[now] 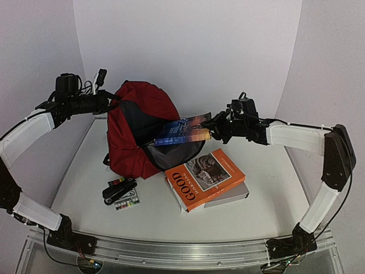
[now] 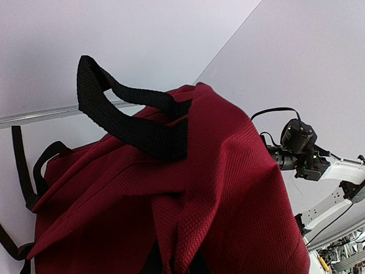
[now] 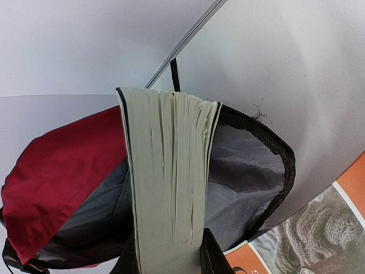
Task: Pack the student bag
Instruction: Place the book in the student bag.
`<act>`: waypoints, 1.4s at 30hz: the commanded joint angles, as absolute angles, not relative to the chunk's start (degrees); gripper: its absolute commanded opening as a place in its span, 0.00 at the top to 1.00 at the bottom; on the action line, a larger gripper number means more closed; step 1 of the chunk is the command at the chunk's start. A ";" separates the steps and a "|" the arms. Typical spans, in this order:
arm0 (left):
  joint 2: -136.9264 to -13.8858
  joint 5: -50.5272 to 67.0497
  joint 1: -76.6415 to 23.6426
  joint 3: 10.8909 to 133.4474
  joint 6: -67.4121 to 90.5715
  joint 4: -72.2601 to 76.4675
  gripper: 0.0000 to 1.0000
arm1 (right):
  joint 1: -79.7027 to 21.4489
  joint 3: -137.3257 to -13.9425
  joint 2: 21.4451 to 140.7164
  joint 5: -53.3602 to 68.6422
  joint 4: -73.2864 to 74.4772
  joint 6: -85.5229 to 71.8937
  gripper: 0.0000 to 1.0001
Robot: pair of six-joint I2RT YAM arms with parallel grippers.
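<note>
The dark red student bag lies on the table with its mouth open toward the right, grey lining showing. My left gripper is shut on a fold of the bag's red fabric near the top and holds it up. My right gripper is shut on a thick blue-covered book, held level with its far end at the bag's mouth. In the right wrist view the book's page edge stands between my fingers, in front of the grey lining.
An orange book titled GOOD lies on a grey-edged book right of the bag. A black stapler and a small box of coloured pieces lie in front of the bag. White walls stand behind and at both sides.
</note>
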State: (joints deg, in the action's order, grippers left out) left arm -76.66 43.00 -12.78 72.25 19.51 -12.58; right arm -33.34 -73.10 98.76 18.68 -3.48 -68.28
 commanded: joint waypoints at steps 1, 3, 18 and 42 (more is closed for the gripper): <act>-73.48 45.31 -12.38 73.16 19.02 -4.45 1.00 | -34.08 -80.01 99.91 15.48 -15.64 -71.26 1.00; -73.69 45.41 -12.39 73.12 19.07 -4.40 1.00 | -34.87 -81.43 102.15 13.74 -15.50 -71.43 1.00; -75.55 46.62 -12.39 72.51 19.61 -3.59 1.00 | -45.33 -98.86 117.64 0.91 -10.76 -71.10 1.00; -74.41 43.56 -12.34 70.94 16.57 -6.59 1.00 | -52.31 -97.56 106.64 -16.90 1.45 -43.70 0.09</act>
State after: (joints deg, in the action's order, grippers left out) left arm -76.95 44.43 -12.71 70.72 18.69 -10.22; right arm -52.34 -103.45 120.29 -10.33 1.83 -51.03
